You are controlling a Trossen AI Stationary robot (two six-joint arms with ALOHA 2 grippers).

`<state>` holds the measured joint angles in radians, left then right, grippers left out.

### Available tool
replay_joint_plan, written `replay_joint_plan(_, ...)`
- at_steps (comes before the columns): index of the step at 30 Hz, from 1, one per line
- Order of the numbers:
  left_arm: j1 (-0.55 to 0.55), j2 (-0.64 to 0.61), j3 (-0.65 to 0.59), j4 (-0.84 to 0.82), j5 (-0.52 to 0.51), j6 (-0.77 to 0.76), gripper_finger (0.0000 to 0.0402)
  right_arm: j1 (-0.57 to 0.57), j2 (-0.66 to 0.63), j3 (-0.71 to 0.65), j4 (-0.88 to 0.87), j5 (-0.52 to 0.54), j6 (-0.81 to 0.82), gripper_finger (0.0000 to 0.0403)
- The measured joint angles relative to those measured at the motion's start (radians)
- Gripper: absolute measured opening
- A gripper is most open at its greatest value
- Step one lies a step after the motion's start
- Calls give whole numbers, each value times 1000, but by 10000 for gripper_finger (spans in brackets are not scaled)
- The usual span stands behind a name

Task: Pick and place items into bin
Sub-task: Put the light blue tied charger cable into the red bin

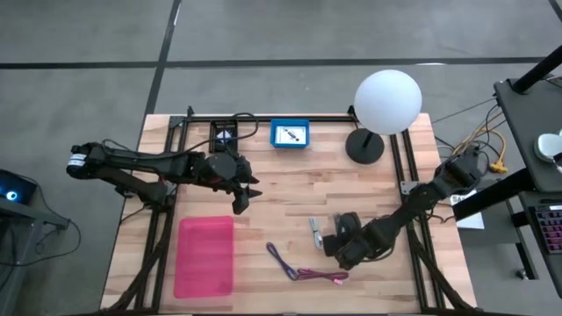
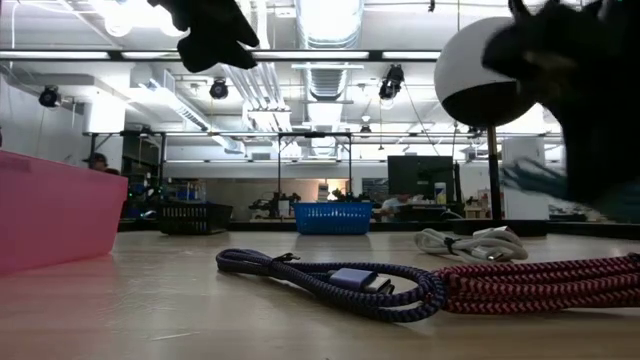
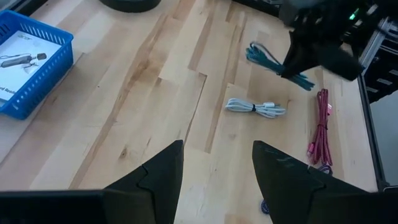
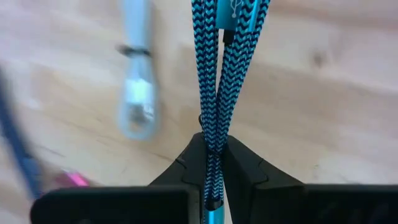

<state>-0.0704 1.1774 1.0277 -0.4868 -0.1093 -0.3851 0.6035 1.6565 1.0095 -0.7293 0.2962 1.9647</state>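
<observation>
My right gripper (image 1: 338,247) is shut on a bundled blue-and-black braided cable (image 4: 217,68) above the table's near right part. The cable also shows in the left wrist view (image 3: 272,61). A coiled white cable (image 1: 313,230) lies flat on the table just beside it. A purple-and-pink cord (image 1: 303,268) lies nearer the front edge. The pink bin (image 1: 206,254) stands at the near left. My left gripper (image 1: 241,197) is open and empty, above the table just beyond the bin's far end. My right gripper pinches the braided cable bundle between its two fingers, with several strands side by side (image 4: 214,140) in the gap. The strands run out forward along the fingers. In the low view the cable (image 2: 530,180) hangs above the table top.
A blue basket (image 1: 289,134) holding a white card stands at the far edge. A white globe lamp (image 1: 386,101) on a black base (image 1: 364,146) stands at the far right. Black frame rails run along the table's left and right sides.
</observation>
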Motion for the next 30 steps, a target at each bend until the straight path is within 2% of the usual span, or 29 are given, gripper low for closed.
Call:
replay_joint_plan(3, 0, 0, -1, 3, 0, 0, 176, -2, -37, 9, 2, 112, -46, 23)
replay_joint_plan(6, 0, 0, -2, 37, 0, 1, 176, -1, -65, 21, 23, 253, -171, 23)
replay_joint_plan(10, 0, 0, 1, 72, 0, 3, 176, 1, -86, 71, 106, 461, -447, 23)
replay_joint_plan(12, 0, 0, 0, 95, 0, 3, 176, -3, -86, 103, 157, 523, -610, 23)
replay_joint_plan(16, -3, -1, -5, 156, 7, 22, 176, -26, -86, 168, 217, 541, -820, 23)
replay_joint_plan(20, -14, -1, -8, 294, 108, 125, 176, -36, -86, 210, 268, 540, -973, 23)
replay_joint_plan(23, -19, -1, -20, 421, 190, 184, 176, -39, -86, 231, 270, 538, -1024, 22)
replay_joint_plan(30, -18, 17, -21, 613, 333, 185, 176, -42, -86, 271, 272, 542, -1084, 22)
